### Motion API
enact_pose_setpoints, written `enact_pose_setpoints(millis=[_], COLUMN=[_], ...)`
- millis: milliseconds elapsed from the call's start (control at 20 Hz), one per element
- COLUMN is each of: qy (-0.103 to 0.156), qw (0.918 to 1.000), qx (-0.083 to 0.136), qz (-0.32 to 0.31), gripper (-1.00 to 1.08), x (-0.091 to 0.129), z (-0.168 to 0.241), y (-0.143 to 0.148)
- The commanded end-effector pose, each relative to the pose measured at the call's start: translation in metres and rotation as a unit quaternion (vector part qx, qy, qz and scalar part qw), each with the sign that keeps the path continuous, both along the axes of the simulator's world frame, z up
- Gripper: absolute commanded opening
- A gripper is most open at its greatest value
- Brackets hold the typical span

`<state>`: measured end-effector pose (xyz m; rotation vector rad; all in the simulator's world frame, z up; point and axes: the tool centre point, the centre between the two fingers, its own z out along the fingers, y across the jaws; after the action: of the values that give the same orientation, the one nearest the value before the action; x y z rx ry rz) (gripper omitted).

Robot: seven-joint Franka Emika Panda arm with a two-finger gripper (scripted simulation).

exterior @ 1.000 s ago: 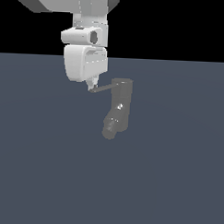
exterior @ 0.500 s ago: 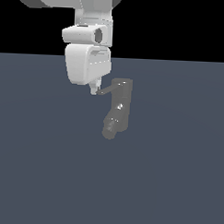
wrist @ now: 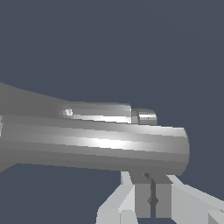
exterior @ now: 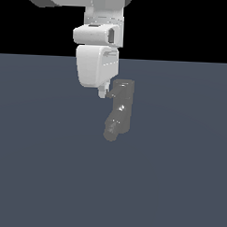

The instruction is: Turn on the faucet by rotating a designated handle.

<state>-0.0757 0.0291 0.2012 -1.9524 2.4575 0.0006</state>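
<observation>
Gripper fingers look pressed together, nothing visibly between them; tip sits at faucet body's upper left, frame centre. Handle discernible now as a short stub. Risk: tip slides off the handle and shoves the body instead, leaving rotation incomplete.

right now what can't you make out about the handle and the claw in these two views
- Thin dark grey handle rod: exterior view, foreshortened, its full length hard to make out against the top of the small glossy dark grey cylindrical faucet.
- Claw state: exterior view, fingertips visible below the hand; wrist view, the pads look closed, but contact with the handle is unreadable.
- Faucet body: wrist view, cut off by the edge.
</observation>
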Motion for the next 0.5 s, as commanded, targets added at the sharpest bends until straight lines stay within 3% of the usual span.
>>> enact_pose_setpoints(millis=[0, 450], qy=[0.0, 0.001], qw=[1.0, 1.0], qx=[-0.001, -0.001], qz=[-0.007, -0.007], gripper=[-1.0, -1.0], x=[-0.003, -0.014], z=[0.0, 0.0], y=[-0.02, -0.067])
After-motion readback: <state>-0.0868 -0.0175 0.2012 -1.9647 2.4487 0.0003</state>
